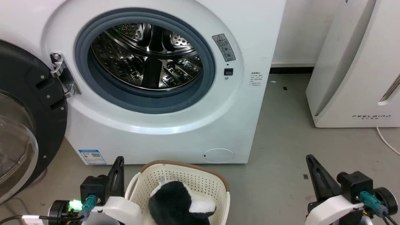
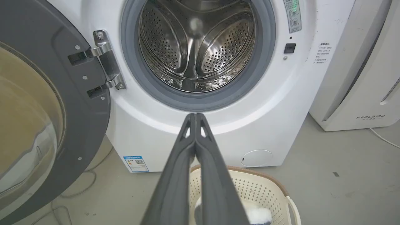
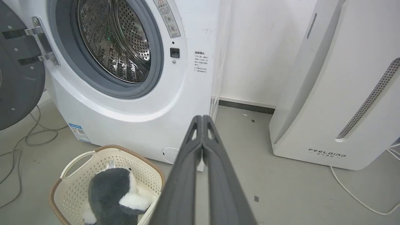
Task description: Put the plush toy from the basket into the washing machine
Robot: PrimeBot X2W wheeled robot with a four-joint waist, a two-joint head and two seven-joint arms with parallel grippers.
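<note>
Bare laundry corner, more a utility or test room than a furnished home. A white front-loading washing machine (image 1: 162, 137) stands directly on a grey concrete floor (image 1: 281, 131). Its black-framed glass door (image 1: 31, 78) is swung open to the left, and its perforated steel drum (image 1: 147, 56) is showing. A cream laundry basket (image 1: 193, 179) sits on the floor just in front of it. To the right stands a tall white appliance (image 1: 353, 78) (lettered FEELBIRD near its base). Behind is a plain white wall (image 1: 300, 31) with a dark skirting strip (image 1: 292, 70). Loose cables (image 3: 43, 131) trail over the floor beside the machine, and small dark marks (image 1: 305, 176) dot the concrete.
</note>
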